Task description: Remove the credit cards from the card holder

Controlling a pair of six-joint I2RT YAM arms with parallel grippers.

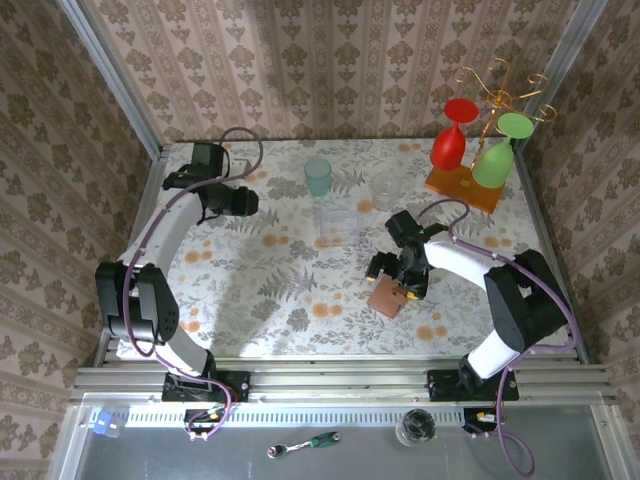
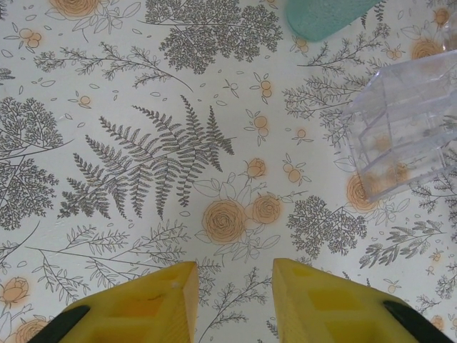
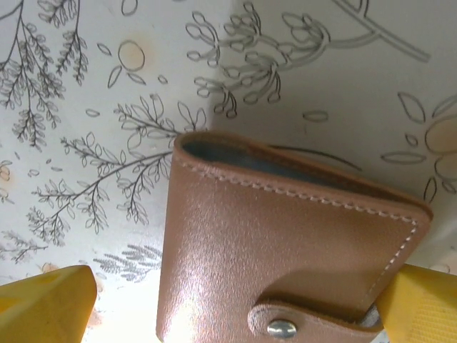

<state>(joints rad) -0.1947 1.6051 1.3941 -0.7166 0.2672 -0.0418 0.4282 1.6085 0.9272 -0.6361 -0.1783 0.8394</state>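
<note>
A: Over to the right gripper: spread as wide as can be, yellow fingers flanking the card holder.
B: Clamped on it?
A: Not clamped. Clear strip of tablecloth between leather and one finger; at the other, too tight to call touching or just beside.
B: And the card holder itself?
A: Lying flat on the cloth, right of centre from overhead, directly under that gripper. Folded shut, strap snapped down with a metal stud, sliver of grey-blue lining at the open edge.
B: Left side?
A: Left gripper well apart from all that, up at the far left, hanging over bare cloth. Tips partly apart, only fern print showing between. Teal cup ahead, clear plastic box off to the right.
</note>
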